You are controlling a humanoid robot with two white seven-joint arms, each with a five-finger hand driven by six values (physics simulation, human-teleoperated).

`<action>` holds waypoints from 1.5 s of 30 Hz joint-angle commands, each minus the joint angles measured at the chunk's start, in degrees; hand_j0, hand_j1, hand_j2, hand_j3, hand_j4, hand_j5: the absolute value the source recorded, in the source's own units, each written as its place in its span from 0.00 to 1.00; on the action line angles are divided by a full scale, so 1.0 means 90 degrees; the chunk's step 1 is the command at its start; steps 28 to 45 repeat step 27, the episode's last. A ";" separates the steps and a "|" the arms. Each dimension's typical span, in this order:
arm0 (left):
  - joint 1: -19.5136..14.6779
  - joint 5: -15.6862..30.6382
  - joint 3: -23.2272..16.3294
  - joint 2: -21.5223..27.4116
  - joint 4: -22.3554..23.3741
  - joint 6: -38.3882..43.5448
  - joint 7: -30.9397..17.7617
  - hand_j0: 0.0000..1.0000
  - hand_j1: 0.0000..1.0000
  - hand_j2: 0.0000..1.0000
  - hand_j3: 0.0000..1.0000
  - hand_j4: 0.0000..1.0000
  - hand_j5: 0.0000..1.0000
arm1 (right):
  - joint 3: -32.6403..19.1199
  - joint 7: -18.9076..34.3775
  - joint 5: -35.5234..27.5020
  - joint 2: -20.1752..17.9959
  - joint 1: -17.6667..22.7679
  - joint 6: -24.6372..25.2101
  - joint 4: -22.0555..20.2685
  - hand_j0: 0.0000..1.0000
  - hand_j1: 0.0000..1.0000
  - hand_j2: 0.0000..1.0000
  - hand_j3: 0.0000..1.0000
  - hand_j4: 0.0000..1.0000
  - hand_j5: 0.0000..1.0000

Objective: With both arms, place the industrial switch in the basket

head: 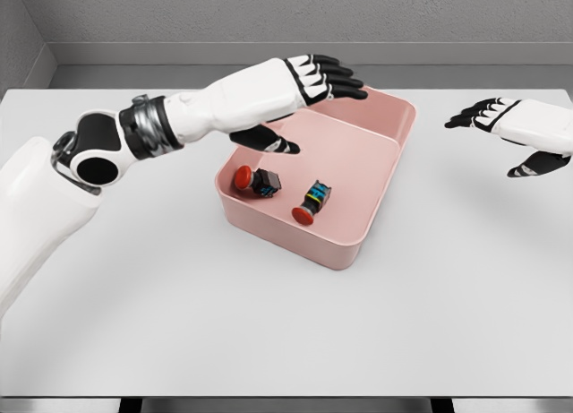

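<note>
Nearest the camera, bare grey table [269,341] is filling the whole lower part of the head view, w/ nothing lying on it at 6 o'clock. Just past centre a pink basket [363,238] is sitting on the table, angled so its long axis is running from 7 toward 1 o'clock; inside, it is one open compartment. Two industrial switches are lying on their sides in the basket's near part: the left switch [256,180], red button facing 9 o'clock, is resting close to the basket's left wall, & the right switch [312,201], red button pointing toward 7 o'clock w/ blue marks on its black body, is lying just beside it at approx 4 o'clock, not touching. Left arm is coming in from 8 o'clock, reaching across the basket's far-left rim; the left hand [322,80] is hovering over the basket's far part at 12 o'clock, fingers stretched out, thumb hanging down, gripping nothing. Right hand [501,122] is floating at 3 o'clock, well apart from the basket, fingers spread & pointing toward 9 o'clock, also holding nothing.
</note>
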 commanded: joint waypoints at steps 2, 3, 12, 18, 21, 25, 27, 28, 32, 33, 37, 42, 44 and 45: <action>0.0010 0.0112 0.0102 0.0528 0.0014 0.0010 0.0014 1.00 1.00 1.00 1.00 1.00 1.00 | -0.0006 -0.0003 -0.0039 -0.0011 0.0000 0.0012 0.0005 1.00 1.00 1.00 1.00 1.00 1.00; 0.0078 0.0122 0.0102 0.0723 0.0014 0.0010 0.0014 1.00 1.00 1.00 1.00 1.00 1.00 | -0.0006 -0.0003 -0.0039 -0.0011 0.0000 0.0012 0.0005 1.00 1.00 1.00 1.00 1.00 1.00; 0.0644 0.1030 0.0463 0.2023 0.0599 0.0010 0.0043 1.00 1.00 1.00 1.00 1.00 1.00 | -0.0006 -0.0003 -0.0039 -0.0011 0.0049 0.0012 -0.0005 1.00 1.00 1.00 1.00 1.00 1.00; 0.1074 0.1040 0.0893 0.2501 0.0726 0.0010 0.0043 1.00 1.00 1.00 1.00 1.00 1.00 | -0.0016 -0.0003 -0.0039 -0.0001 0.0078 0.0012 0.0005 1.00 1.00 1.00 1.00 1.00 1.00; 0.1396 0.1050 0.1283 0.2599 0.0902 0.0010 0.0043 1.00 1.00 1.00 1.00 1.00 1.00 | -0.0016 -0.0003 -0.0039 -0.0011 0.0078 0.0012 -0.0005 1.00 1.00 1.00 1.00 1.00 1.00; 0.1494 0.1060 0.1459 0.2726 0.1097 0.0010 0.0043 1.00 1.00 1.00 1.00 1.00 1.00 | -0.0006 -0.0003 -0.0039 -0.0001 0.0088 0.0012 -0.0005 1.00 1.00 1.00 1.00 1.00 1.00; 0.1680 0.1079 0.1752 0.2823 0.1283 0.0010 0.0043 1.00 1.00 1.00 1.00 1.00 1.00 | -0.0006 -0.0003 -0.0039 -0.0001 0.0088 0.0012 -0.0005 1.00 1.00 1.00 1.00 1.00 1.00; 0.1680 0.1079 0.1752 0.2823 0.1283 0.0010 0.0043 1.00 1.00 1.00 1.00 1.00 1.00 | -0.0006 -0.0003 -0.0039 -0.0001 0.0088 0.0012 -0.0005 1.00 1.00 1.00 1.00 1.00 1.00; 0.1680 0.1079 0.1752 0.2823 0.1283 0.0010 0.0043 1.00 1.00 1.00 1.00 1.00 1.00 | -0.0006 -0.0003 -0.0039 -0.0001 0.0088 0.0012 -0.0005 1.00 1.00 1.00 1.00 1.00 1.00; 0.1680 0.1079 0.1752 0.2823 0.1283 0.0010 0.0043 1.00 1.00 1.00 1.00 1.00 1.00 | -0.0006 -0.0003 -0.0039 -0.0001 0.0088 0.0012 -0.0005 1.00 1.00 1.00 1.00 1.00 1.00; 0.1680 0.1079 0.1752 0.2823 0.1283 0.0010 0.0043 1.00 1.00 1.00 1.00 1.00 1.00 | -0.0006 -0.0003 -0.0039 -0.0001 0.0088 0.0012 -0.0005 1.00 1.00 1.00 1.00 1.00 1.00; 0.1680 0.1079 0.1752 0.2823 0.1283 0.0010 0.0043 1.00 1.00 1.00 1.00 1.00 1.00 | -0.0006 -0.0003 -0.0039 -0.0001 0.0088 0.0012 -0.0005 1.00 1.00 1.00 1.00 1.00 1.00; 0.1680 0.1079 0.1752 0.2823 0.1283 0.0010 0.0043 1.00 1.00 1.00 1.00 1.00 1.00 | -0.0006 -0.0003 -0.0039 -0.0001 0.0088 0.0012 -0.0005 1.00 1.00 1.00 1.00 1.00 1.00; 0.1680 0.1079 0.1752 0.2823 0.1283 0.0010 0.0043 1.00 1.00 1.00 1.00 1.00 1.00 | -0.0006 -0.0003 -0.0039 -0.0001 0.0088 0.0012 -0.0005 1.00 1.00 1.00 1.00 1.00 1.00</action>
